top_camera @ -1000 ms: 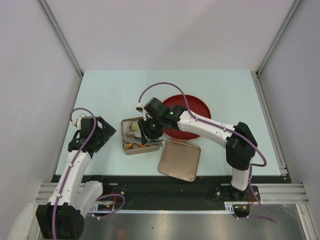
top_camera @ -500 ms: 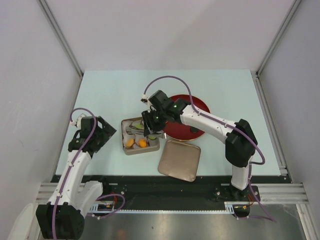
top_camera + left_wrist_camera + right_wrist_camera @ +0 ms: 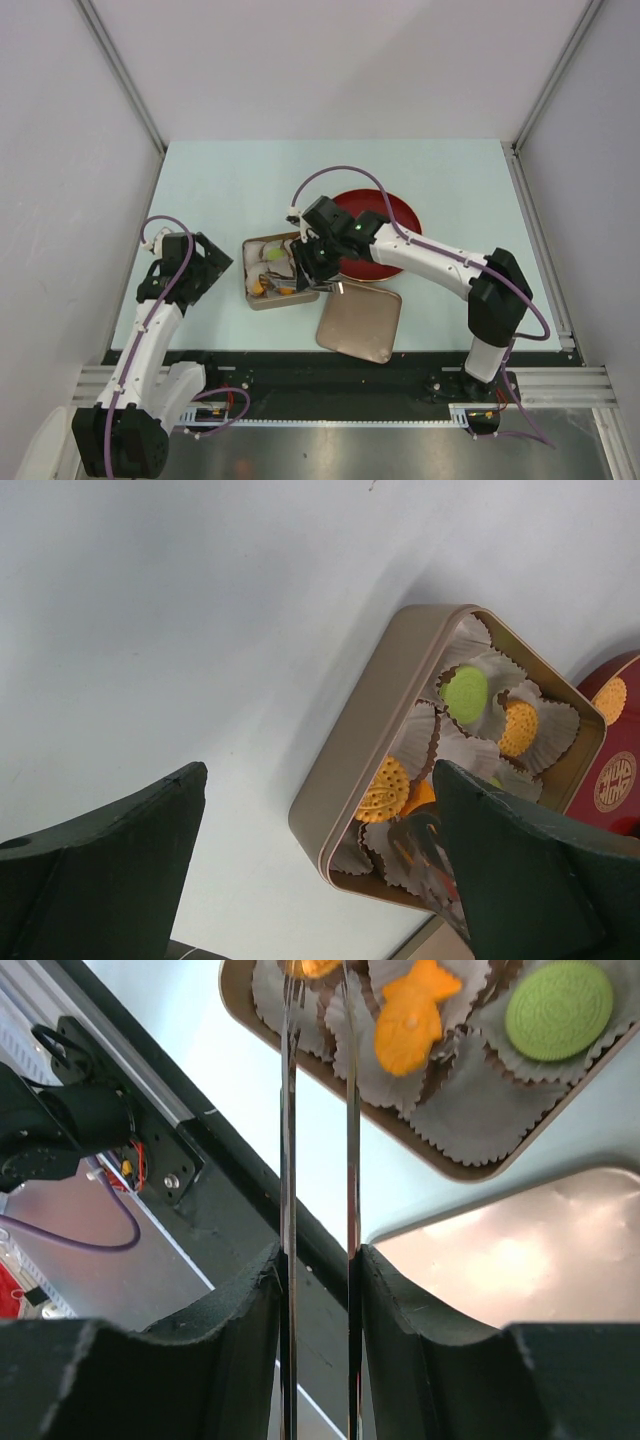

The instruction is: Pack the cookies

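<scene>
Right fingers (image 3: pixel 235 1330) clamp tongs (image 3: pixel 290 1160) over the tin (image 3: pixel 350 720), top of frame. Left fingers (image 3: pixel 110 860) stand wide apart. Hazard: tips may snag a paper cup (image 3: pixel 460 1110), displacing packed cookies (image 3: pixel 410 1020).

Right gripper (image 3: pixel 318 1270) and tongs (image 3: pixel 290 1160) over tin's (image 3: pixel 249 285) right half; lid (image 3: pixel 360 320) blocks near-right, plate (image 3: pixel 395 215) far-right; table's (image 3: pixel 250 180) far half open.

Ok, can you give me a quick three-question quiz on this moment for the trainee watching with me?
1. True or false: the left gripper stands open, holding nothing.
2. The right gripper is closed on: A) metal tongs B) a spoon C) nothing.
3. Fill in: in the tin, the orange cookie beside the green cookie is shaped like a ___.
Key: 1 true; 2 A; 3 fish.
</scene>
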Available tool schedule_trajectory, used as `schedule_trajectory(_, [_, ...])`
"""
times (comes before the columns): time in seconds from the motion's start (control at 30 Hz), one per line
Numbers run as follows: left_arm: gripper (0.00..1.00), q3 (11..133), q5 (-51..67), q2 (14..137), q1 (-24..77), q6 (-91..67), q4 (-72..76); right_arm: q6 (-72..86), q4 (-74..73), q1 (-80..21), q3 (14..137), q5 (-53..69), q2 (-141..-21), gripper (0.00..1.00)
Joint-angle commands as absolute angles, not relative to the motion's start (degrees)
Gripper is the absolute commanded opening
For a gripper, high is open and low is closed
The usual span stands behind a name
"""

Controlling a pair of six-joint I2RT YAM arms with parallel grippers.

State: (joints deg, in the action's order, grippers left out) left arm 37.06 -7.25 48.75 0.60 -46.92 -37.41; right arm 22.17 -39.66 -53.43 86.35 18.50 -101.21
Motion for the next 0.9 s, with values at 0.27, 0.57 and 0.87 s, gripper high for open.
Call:
schedule_trajectory(0.27, [1.00,36.21,-6.86,48.78,0.18,-46.14,-35.95,21.53,-39.03,-54.14,84.64,19.60,-98.43,0.39])
schedule_trajectory(0.57, [1.00,36.12,-7.12,48.69,0.18,-45.97,-35.86,21.62,-38.58,-54.84,88.50,20.30,-101.51,0.39])
schedule_trajectory(0.87, [1.00,36.39,-7.12,49.04,0.18,-45.79,-35.77,21.36,-38.50,-54.49,91.23,20.56,-104.58,0.39])
